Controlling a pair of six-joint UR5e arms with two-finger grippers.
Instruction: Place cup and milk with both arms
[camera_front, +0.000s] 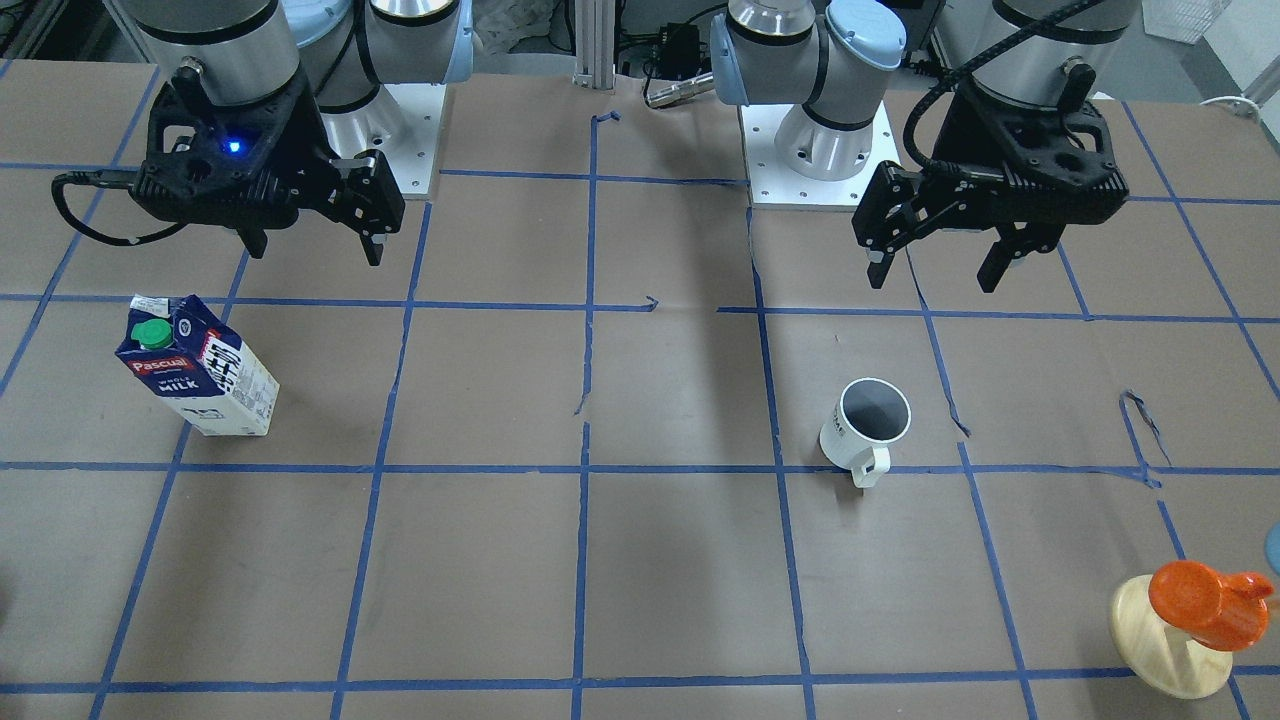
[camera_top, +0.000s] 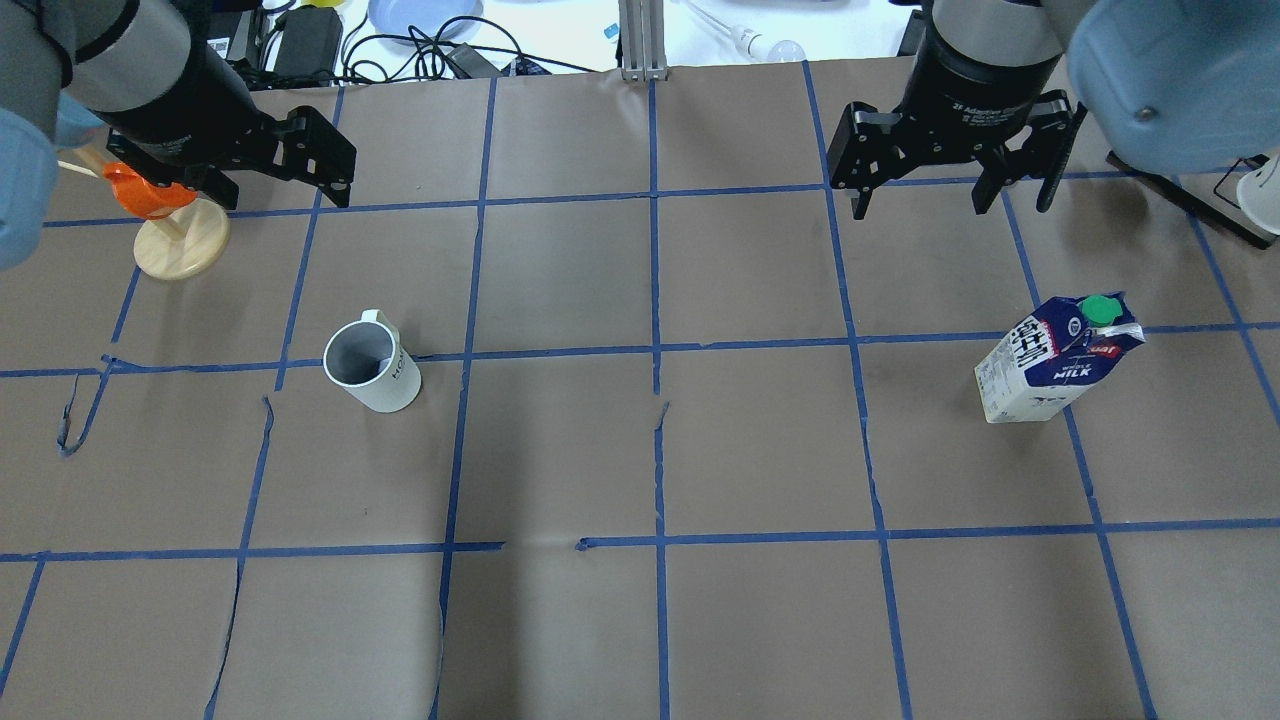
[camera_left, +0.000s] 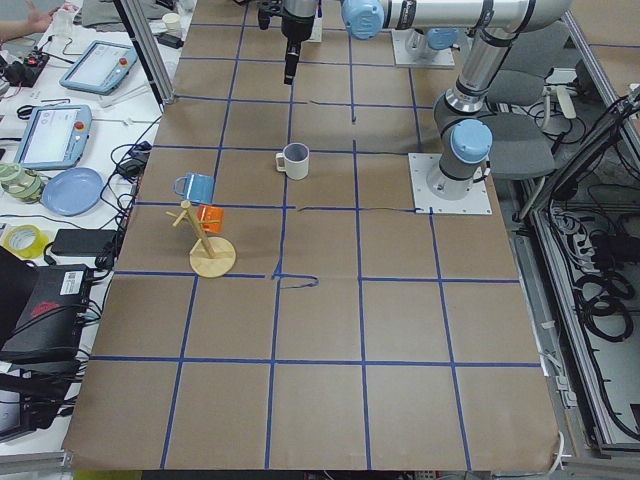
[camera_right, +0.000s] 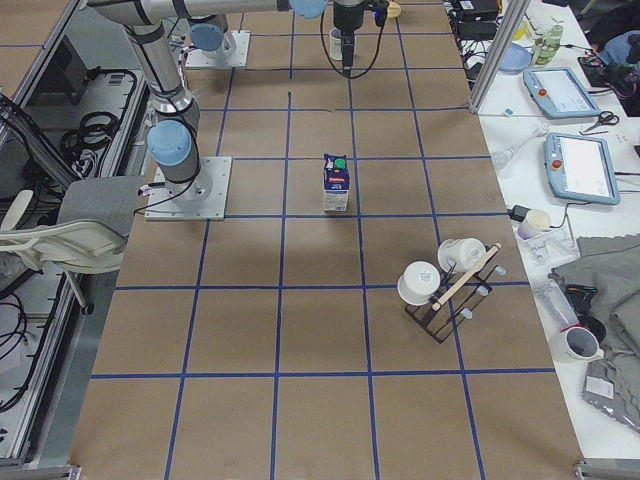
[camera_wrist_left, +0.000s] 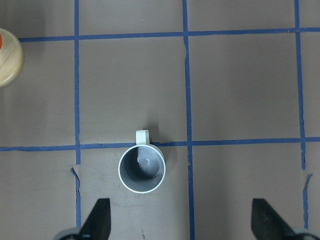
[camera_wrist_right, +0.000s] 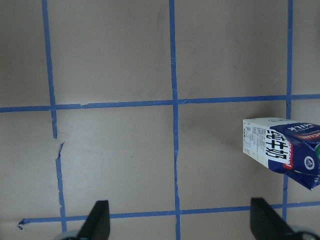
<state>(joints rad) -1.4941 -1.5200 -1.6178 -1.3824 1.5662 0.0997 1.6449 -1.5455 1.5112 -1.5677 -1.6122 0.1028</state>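
On brown paper (camera_top: 560, 450) gridded with blue tape (camera_top: 655, 349) stand cup (camera_top: 372, 368) and milk (camera_top: 1055, 360).

Robotics lab, bench-top manipulation cell. The left arm (camera_left: 466, 148) and right arm (camera_right: 172, 143) are jointed cobots bolted through metal base plates (camera_left: 478, 195) onto one big surface (camera_top: 760, 450), which is papered brown and gridded with blue tape (camera_top: 655, 300). Teach pendants (camera_left: 45, 135) lie on the white side benches (camera_right: 500, 115), with a power brick (camera_left: 75, 242) and tape rolls (camera_left: 22, 240). Tangled cables (camera_top: 420, 45) run beside an aluminium extrusion post (camera_top: 634, 40) at the surface's edge. An office chair (camera_left: 520, 140) and coiled cable bundles (camera_left: 600, 290) sit behind the arms.
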